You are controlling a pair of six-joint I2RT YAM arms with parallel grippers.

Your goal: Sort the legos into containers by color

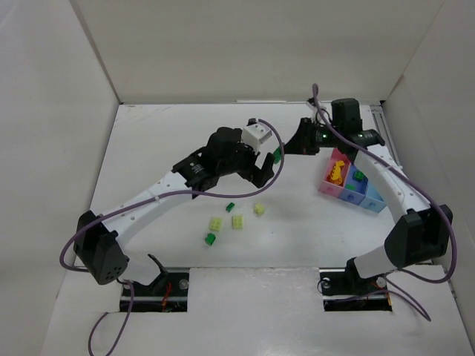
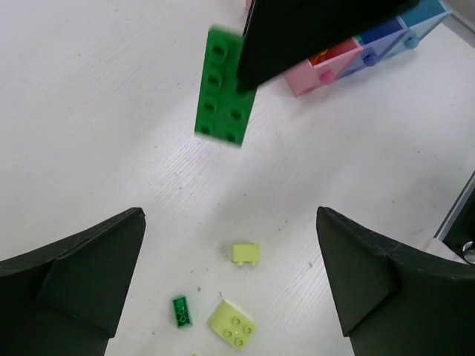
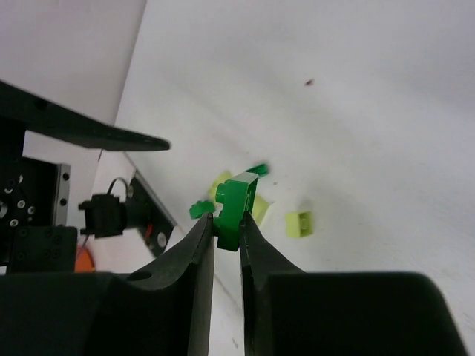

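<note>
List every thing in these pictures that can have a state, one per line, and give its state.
Left gripper: open, empty.
Right gripper: shut on the large green brick, held in the air.
Pink bin: holds orange-yellow pieces.
Dark blue bin: holds a small green brick.
Light blue bin: contents unclear.
Loose bricks: five, unsorted, lying outside the bins.

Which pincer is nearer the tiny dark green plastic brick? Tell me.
Left. The left pincer hovers open near the tiny dark green brick; right pincer, holding a larger green brick, is beyond.
</note>
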